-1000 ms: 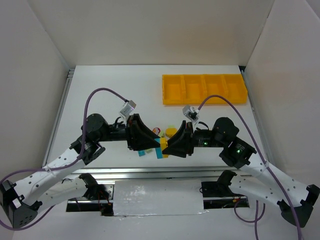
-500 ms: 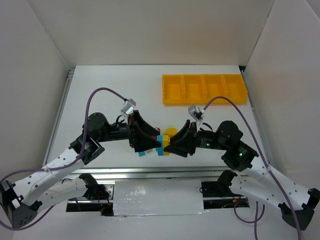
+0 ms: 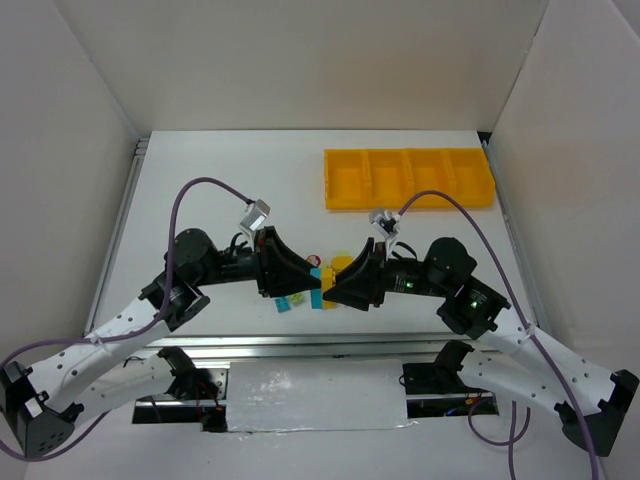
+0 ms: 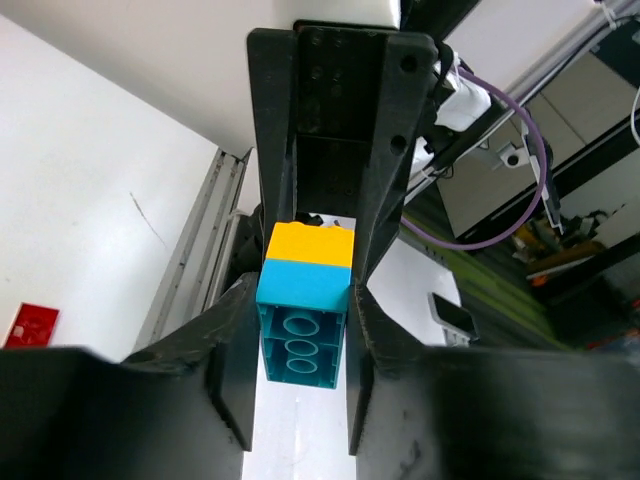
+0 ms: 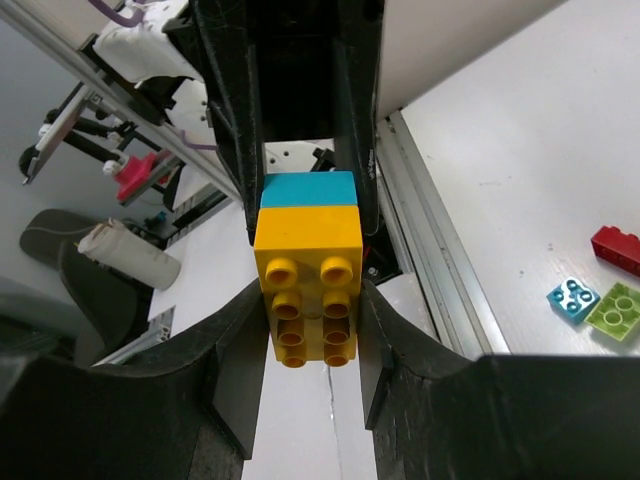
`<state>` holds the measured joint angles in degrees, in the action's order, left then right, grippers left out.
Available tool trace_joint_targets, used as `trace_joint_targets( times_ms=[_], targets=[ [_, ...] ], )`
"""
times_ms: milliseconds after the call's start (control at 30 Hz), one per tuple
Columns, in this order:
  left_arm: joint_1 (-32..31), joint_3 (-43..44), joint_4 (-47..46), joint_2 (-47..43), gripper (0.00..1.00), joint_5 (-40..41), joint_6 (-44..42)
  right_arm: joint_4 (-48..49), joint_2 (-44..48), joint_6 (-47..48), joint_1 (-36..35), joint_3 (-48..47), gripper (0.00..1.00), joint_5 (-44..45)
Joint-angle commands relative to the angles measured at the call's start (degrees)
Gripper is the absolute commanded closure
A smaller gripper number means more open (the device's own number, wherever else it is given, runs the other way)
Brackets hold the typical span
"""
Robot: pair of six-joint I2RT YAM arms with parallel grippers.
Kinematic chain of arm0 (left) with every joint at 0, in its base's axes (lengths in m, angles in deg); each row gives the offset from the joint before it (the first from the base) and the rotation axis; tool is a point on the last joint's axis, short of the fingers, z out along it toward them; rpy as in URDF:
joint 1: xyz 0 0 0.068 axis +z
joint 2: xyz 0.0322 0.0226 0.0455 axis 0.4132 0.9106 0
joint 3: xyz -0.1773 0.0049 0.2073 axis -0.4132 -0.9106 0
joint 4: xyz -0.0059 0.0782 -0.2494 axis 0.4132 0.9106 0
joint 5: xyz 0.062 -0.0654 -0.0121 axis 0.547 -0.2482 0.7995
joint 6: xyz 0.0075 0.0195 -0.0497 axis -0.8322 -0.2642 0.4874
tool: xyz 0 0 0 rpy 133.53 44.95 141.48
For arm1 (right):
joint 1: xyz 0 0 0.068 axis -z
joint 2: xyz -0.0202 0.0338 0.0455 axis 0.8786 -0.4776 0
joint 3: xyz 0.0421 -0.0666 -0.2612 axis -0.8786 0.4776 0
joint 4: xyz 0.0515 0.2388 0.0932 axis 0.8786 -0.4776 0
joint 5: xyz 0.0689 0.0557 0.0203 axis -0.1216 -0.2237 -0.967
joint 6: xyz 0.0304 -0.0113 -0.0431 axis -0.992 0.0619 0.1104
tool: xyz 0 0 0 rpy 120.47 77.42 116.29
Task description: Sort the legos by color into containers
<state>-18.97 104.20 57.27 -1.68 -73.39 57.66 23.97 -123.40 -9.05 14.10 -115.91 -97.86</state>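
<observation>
A blue brick [image 4: 303,330] and a yellow brick [image 5: 307,290] are stuck together as one stack, held in the air between both grippers near the table's front edge [image 3: 320,290]. My left gripper [image 4: 300,360] is shut on the blue half. My right gripper [image 5: 308,330] is shut on the yellow half, and the two grippers face each other tip to tip. In the top view the left gripper [image 3: 303,284] and the right gripper [image 3: 340,288] meet at the stack. The yellow tray [image 3: 410,204] with its compartments lies at the back right.
A red brick [image 5: 614,248], a small blue brick [image 5: 572,298] and a light green brick [image 5: 614,310] lie on the table under the grippers. A rounded yellow brick [image 3: 342,264] and another red brick [image 3: 313,260] lie just behind the stack. A metal rail [image 3: 320,342] runs along the front edge.
Both grippers stay clamped on the joined stack. The pair drifted slightly right and then back left and a little farther from the front edge.
</observation>
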Motion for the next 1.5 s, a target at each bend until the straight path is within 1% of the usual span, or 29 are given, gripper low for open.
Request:
trace_joint_targets(
  times_ms=[0,67,100,133,233,267,333,433,467,633,667,733,767,800,833,867,900,933,967,1033,1067,1100,1133,1167,1233,1267,1333,1400,1467],
  targets=[
    [-0.3,0.2,-4.1,0.2,0.89,-1.3,-0.3,4.1,0.1,-1.1,0.1,-1.5,1.0,0.3],
    [-0.3,0.1,-4.2,0.3,0.94,-1.8,-0.2,3.9,-0.1,-1.3,0.0,-1.6,1.0,1.1],
    [-0.3,-0.1,-4.4,0.1,0.98,-1.8,-0.2,4.1,-0.2,-1.4,0.0,-1.7,1.0,1.2],
    [-0.3,-0.2,-4.6,0.1,1.0,-1.8,-0.2,4.3,-0.3,-1.6,0.0,-1.7,1.0,1.1],
    [-0.3,0.0,-2.8,-0.4,1.0,-1.8,-1.6,3.3,0.0,-0.4,0.4,-1.7,1.0,1.1],
    [-0.4,0.6,-1.8,-1.2,1.0,-1.3,-2.1,2.0,0.4,2.1,0.6,-1.5,1.0,0.0],
    [-0.3,2.3,2.8,-2.3,1.0,-0.6,-5.1,1.4,2.8,4.1,4.0,0.3,1.0,-1.8],
    [-0.1,4.9,10.6,-5.1,1.0,3.2,-10.9,2.7,7.3,4.4,12.1,2.7,1.0,-11.9],
    [0.2,6.1,13.5,-5.5,1.0,3.9,-11.5,2.4,8.3,4.5,15.2,3.0,1.0,-13.4],
    [2.6,6.9,16.5,-5.5,1.0,4.8,-12.0,2.7,6.3,4.5,20.6,2.3,1.0,-17.8],
    [3.3,6.7,16.6,-5.5,1.0,5.6,-11.7,2.8,5.6,4.1,20.9,2.0,1.0,-16.0],
    [3.4,8.0,22.1,-4.9,1.0,10.1,-12.2,-2.2,2.1,5.2,21.3,-1.1,1.0,-7.3],
    [3.3,9.5,24.7,-4.5,1.0,15.5,-12.6,-8.3,-2.7,5.6,21.2,-5.4,1.0,6.1],
    [3.4,10.0,29.3,-4.4,1.0,18.2,-13.0,-11.8,-6.2,4.7,21.3,-8.1,1.0,14.1],
    [3.3,10.5,31.2,-4.4,1.0,20.3,-13.7,-15.5,-10.1,3.4,21.3,-11.4,1.0,22.5],
    [3.4,11.1,33.0,-4.9,1.0,24.0,-13.9,-19.0,-15.0,2.4,21.4,-18.5,1.0,34.8],
    [3.4,11.2,34.4,-5.3,1.0,25.3,-14.3,-23.5,-24.7,2.7,21.4,-21.9,1.0,38.4],
    [3.5,11.4,37.0,-5.9,1.0,26.5,-14.5,-24.7,-29.4,3.4,21.4,-25.5,1.0,40.7],
    [3.5,11.6,37.9,-7.2,1.0,28.6,-14.6,-25.7,-39.1,4.3,21.4,-32.8,1.0,44.6],
    [3.5,11.7,40.6,-8.7,1.0,29.9,-15.3,-29.2,-48.2,4.7,21.8,-40.6,1.0,48.6],
    [3.5,12.0,41.5,-10.5,1.0,30.4,-15.7,-31.1,-56.6,5.5,21.8,-48.4,1.0,49.8],
    [3.5,12.0,42.4,-11.2,1.0,31.8,-16.4,-31.9,-60.5,5.9,22.1,-52.0,1.0,51.7],
    [3.5,12.2,44.5,-12.0,1.0,32.6,-16.8,-32.6,-63.9,6.9,22.1,-59.3,1.0,52.5],
    [3.6,12.5,45.4,-13.4,1.0,33.5,-17.3,-33.9,-70.4,7.3,22.1,-62.9,1.0,53.3],
    [3.6,12.4,47.9,-15.1,1.0,36.2,-18.6,-34.3,-75.6,9.0,22.1,-70.5,1.0,55.1],
    [3.6,12.3,48.6,-15.4,1.0,36.7,-18.9,-34.2,-79.7,9.5,22.1,-72.7,1.0,55.6],
    [3.5,11.8,50.2,-16.2,1.0,37.4,-19.7,-34.2,-84.2,10.4,22.3,-77.1,1.0,56.7],
    [3.5,10.6,50.5,-16.6,1.0,37.4,-19.8,-34.8,-86.5,10.9,22.4,-80.6,1.0,56.4],
    [3.6,9.6,49.8,-16.9,1.0,37.5,-19.5,-34.7,-88.7,11.3,22.8,-81.9,0.94,55.4]
  ],
)
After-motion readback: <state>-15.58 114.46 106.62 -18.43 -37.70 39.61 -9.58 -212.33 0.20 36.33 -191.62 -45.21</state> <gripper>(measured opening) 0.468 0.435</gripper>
